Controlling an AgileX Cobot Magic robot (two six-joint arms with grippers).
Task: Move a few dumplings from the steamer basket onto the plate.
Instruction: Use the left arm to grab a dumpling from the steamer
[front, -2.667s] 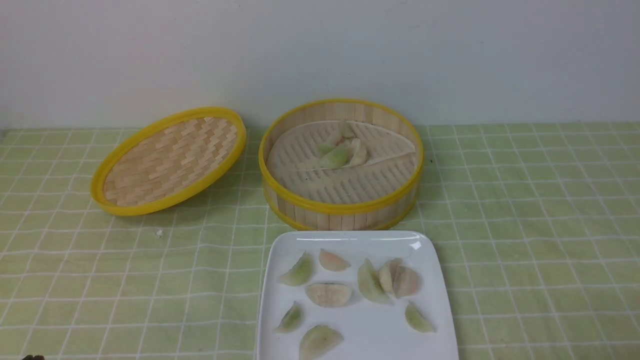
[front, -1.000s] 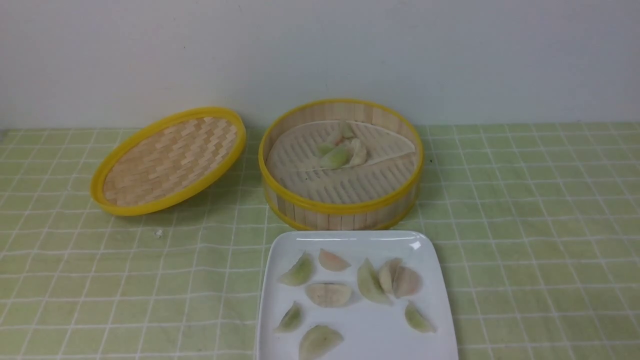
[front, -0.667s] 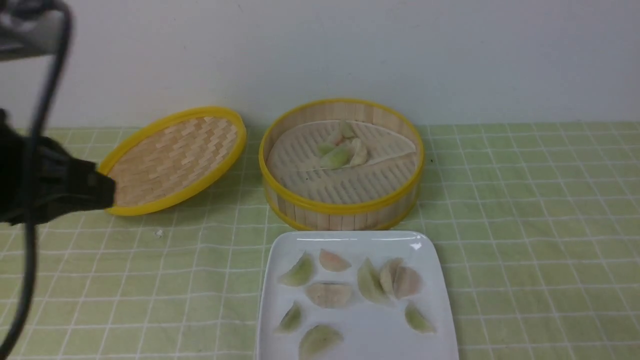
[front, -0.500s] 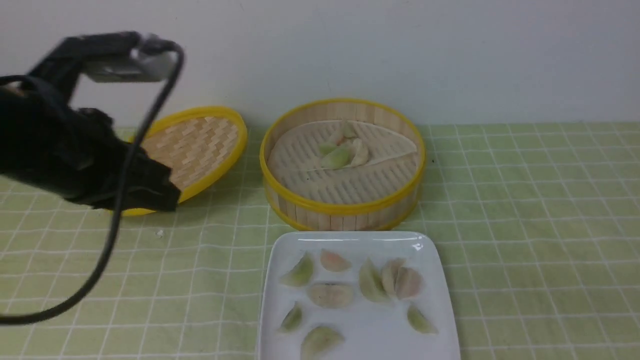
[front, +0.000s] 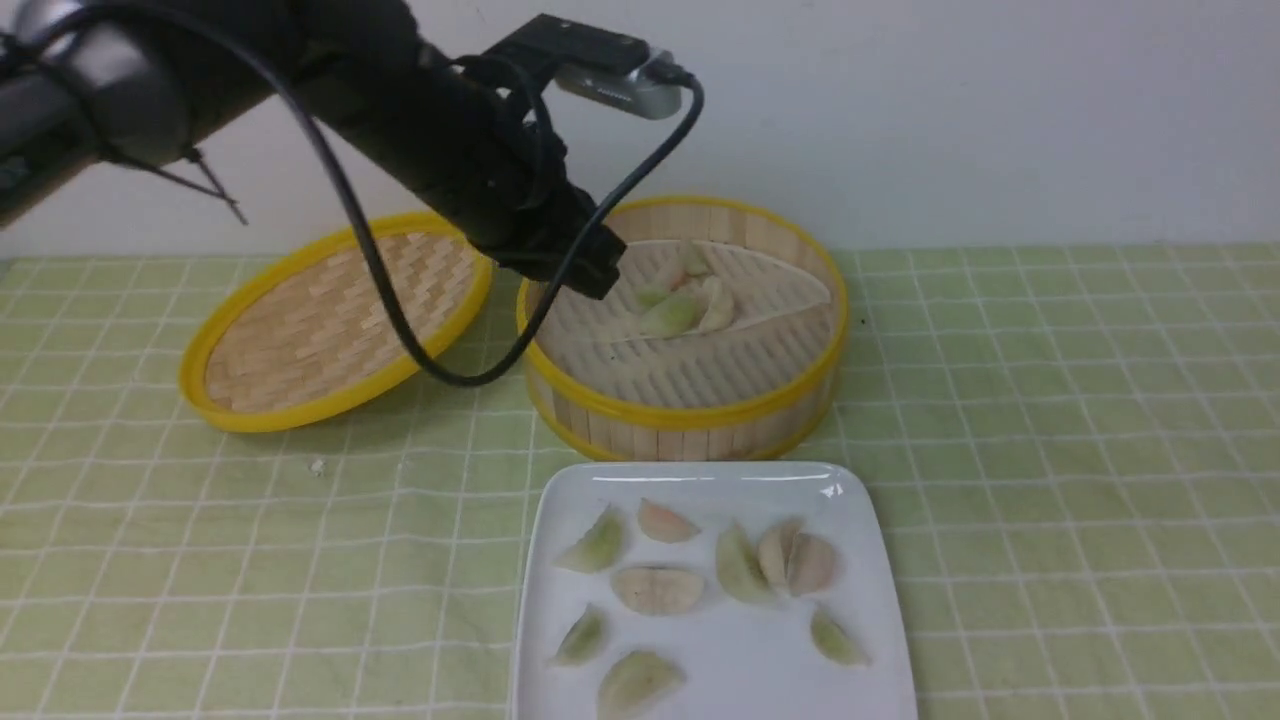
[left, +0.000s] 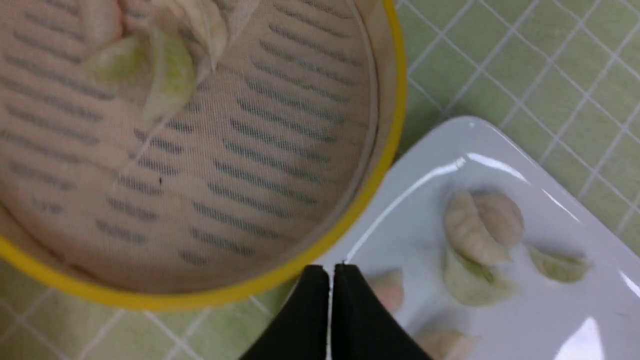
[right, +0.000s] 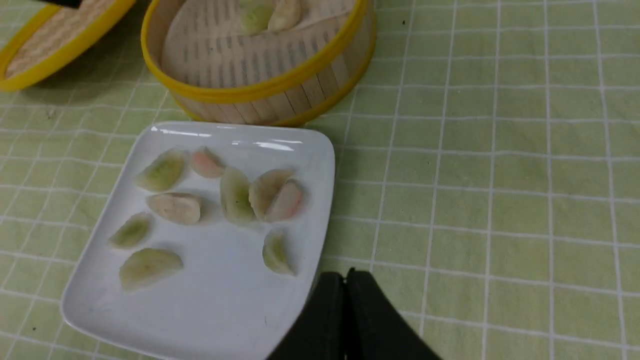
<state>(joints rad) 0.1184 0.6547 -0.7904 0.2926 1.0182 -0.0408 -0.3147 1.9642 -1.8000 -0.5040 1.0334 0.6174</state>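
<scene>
My left gripper (front: 598, 280), jaws together and empty, has swung in from frame left over the steamer basket (front: 690, 430) at centre. Nine dumplings (front: 657, 588) lie on the one plate (front: 730, 645) at bottom centre. I cannot count the basket's cluster.

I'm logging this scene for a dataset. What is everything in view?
Round bamboo steamer basket with yellow rims: one, tan, centre back.
Crescent dumplings in the steamer: small cluster, pale green and whitish, count unclear.
Glossy white rounded-square plate: one, in front of the steamer.
Dumplings on the plate: nine, green, whitish, pinkish.
Woven yellow-rimmed lid: one, left of the steamer.
Green checked tablecloth: one, under everything.
Left gripper: black, shut, over the steamer's left side.
Right gripper: black, shut, beside the plate.
</scene>
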